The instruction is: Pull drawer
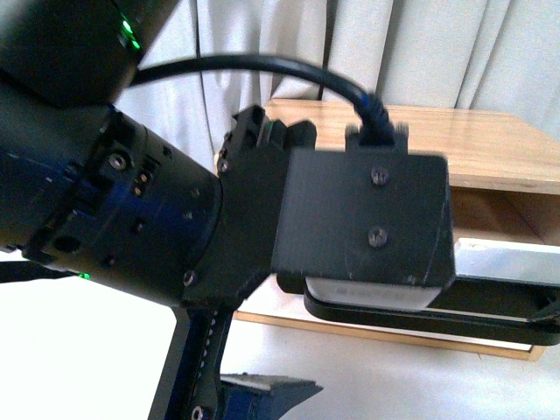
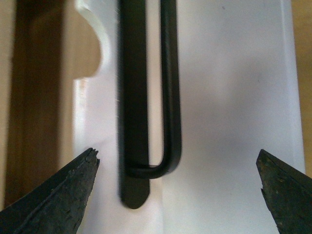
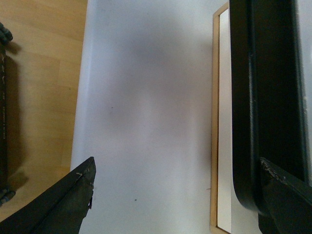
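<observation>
The left wrist view looks straight at the drawer [image 2: 234, 97]: a white front with a semicircular notch [image 2: 90, 46] in its edge and light wood behind it. Its long black bar handle [image 2: 170, 87] ends in a curved foot between my fingers. My left gripper [image 2: 178, 163] is open, one dark fingertip [image 2: 83, 175] on either side of the handle's end, neither touching it. My right gripper [image 3: 178, 168] is open too, over a plain white surface [image 3: 146, 107] with the black handle bar just inside one finger. In the front view my left arm [image 1: 131, 210] and its wrist block [image 1: 363, 219] hide the jaws.
A light wooden cabinet [image 1: 490, 144] stands ahead, with a pale curtain [image 1: 394, 44] behind it. A black bar-shaped part [image 3: 265, 97] runs beside a thin wooden edge [image 3: 214, 122] close to one right finger. Wood surface [image 3: 39, 73] lies on the other side.
</observation>
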### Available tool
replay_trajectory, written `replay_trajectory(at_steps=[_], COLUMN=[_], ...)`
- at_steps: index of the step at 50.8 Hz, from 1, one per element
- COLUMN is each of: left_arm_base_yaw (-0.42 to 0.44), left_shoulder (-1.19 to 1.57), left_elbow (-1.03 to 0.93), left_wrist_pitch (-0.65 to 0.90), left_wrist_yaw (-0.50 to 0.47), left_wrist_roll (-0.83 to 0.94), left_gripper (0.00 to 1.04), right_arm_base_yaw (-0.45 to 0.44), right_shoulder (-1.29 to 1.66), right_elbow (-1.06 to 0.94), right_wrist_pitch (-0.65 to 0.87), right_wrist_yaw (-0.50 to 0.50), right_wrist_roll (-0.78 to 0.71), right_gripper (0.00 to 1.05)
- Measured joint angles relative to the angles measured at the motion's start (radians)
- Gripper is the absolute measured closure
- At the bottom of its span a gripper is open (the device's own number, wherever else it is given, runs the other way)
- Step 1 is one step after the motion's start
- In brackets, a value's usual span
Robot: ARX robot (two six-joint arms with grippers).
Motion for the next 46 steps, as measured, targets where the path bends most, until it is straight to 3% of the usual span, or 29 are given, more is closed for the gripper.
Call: replay_trajectory(at_steps=[9,17,24,29,38,46], left_arm_base_yaw=[0.0,0.019,0.058,0.108,0.237,0.42], left_shoulder=[-0.082,-0.177,-0.277,-0.373,-0.538,-0.737], left_elbow=[-0.051,-0.127,-0.212,-0.283,-0.424,-0.549], left_wrist_pitch=[0.121,0.244,0.329,0.394,0.604,0.561], left_wrist_yaw=[0.036,0.027,-0.083,-0.136,-0.184,-0.192], left_wrist_roll=[-0.104,-0.203,-0.323,-0.442,-0.585,-0.877], left_gripper=[0.06,0.06,0.06,0.06,0.06,0.06], right_arm_base_yaw=[-0.048,-0.094,-0.13,-0.167,-0.216,-0.282], right_shoulder=[-0.095,-0.196,-0.281,-0.361,-0.48,-0.605], right_elbow=[-0.037,-0.09,-0.161,-0.217,-0.285,-0.34], right_wrist_pitch=[0.049,0.197,0.412,0.592,0.737,0.748], right_wrist_yaw=[-0.05,-0.125,-0.138,-0.113,-0.006,0.11], right_wrist_roll=[0.041,0.151,0.331,0.526,0.794,1.055], right_gripper=[0.09,0.09,0.09,0.09,0.09,0.09])
